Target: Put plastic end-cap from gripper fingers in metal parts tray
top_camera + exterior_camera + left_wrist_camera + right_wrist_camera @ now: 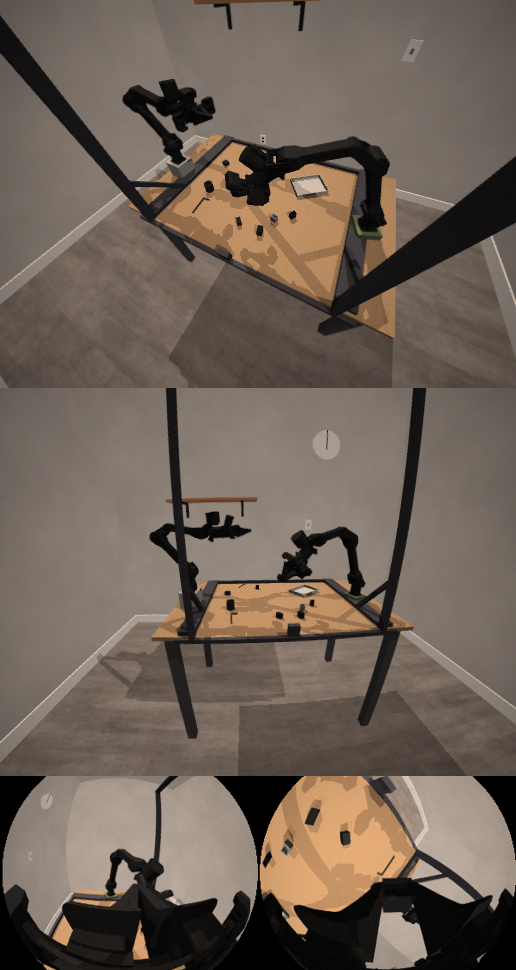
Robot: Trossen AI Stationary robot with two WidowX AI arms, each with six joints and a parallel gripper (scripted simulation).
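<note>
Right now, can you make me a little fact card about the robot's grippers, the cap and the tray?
left gripper: shut, raised above table height
right gripper: shut on black plastic end-cap
black plastic end-cap: at right gripper's fingertips
shallow rectangular metal tray: on wooden table
cap in tray: no
</note>
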